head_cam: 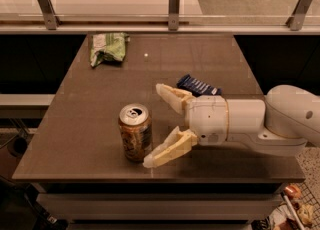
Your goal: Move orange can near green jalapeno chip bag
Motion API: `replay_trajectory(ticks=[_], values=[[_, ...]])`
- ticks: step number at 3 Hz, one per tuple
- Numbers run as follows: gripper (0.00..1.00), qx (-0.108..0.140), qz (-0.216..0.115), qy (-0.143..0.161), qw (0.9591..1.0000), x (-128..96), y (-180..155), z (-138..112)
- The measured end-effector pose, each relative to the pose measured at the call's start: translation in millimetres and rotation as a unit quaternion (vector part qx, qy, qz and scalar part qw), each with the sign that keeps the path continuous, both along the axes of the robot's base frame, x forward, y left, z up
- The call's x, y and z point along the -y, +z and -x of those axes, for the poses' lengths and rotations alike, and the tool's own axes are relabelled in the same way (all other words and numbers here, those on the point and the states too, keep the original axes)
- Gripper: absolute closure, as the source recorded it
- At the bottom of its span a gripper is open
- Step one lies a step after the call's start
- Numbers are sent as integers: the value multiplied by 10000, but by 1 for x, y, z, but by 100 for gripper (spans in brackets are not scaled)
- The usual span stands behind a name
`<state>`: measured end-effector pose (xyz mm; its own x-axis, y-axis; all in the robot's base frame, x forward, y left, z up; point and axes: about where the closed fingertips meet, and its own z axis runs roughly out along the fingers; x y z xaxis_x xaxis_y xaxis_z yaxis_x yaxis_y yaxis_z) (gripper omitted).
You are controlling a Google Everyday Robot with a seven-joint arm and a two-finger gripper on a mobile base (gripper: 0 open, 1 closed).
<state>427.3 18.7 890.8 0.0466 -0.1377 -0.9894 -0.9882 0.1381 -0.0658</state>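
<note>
The orange can (135, 132) stands upright near the front edge of the brown table (80, 124), left of middle. The green jalapeno chip bag (107, 47) lies at the table's far left corner, well apart from the can. My gripper (153, 127) reaches in from the right at can height, open, with its cream fingers (169, 148) spread wide. The near fingertip is just right of the can's base and the far fingertip is behind and right of the can's top. The can sits at the mouth of the jaws, not held.
A flat dark-blue wrapped bar with white stripes (198, 86) lies behind the gripper's wrist. A railing with metal posts (173, 0) runs along the back. The table's front edge is close below the can.
</note>
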Motion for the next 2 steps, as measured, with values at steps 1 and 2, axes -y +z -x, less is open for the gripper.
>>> replay_trajectory(ticks=[1, 2], values=[[0, 44, -47, 85, 9999, -10, 1, 2], [8, 42, -43, 164, 9998, -21, 1, 6]])
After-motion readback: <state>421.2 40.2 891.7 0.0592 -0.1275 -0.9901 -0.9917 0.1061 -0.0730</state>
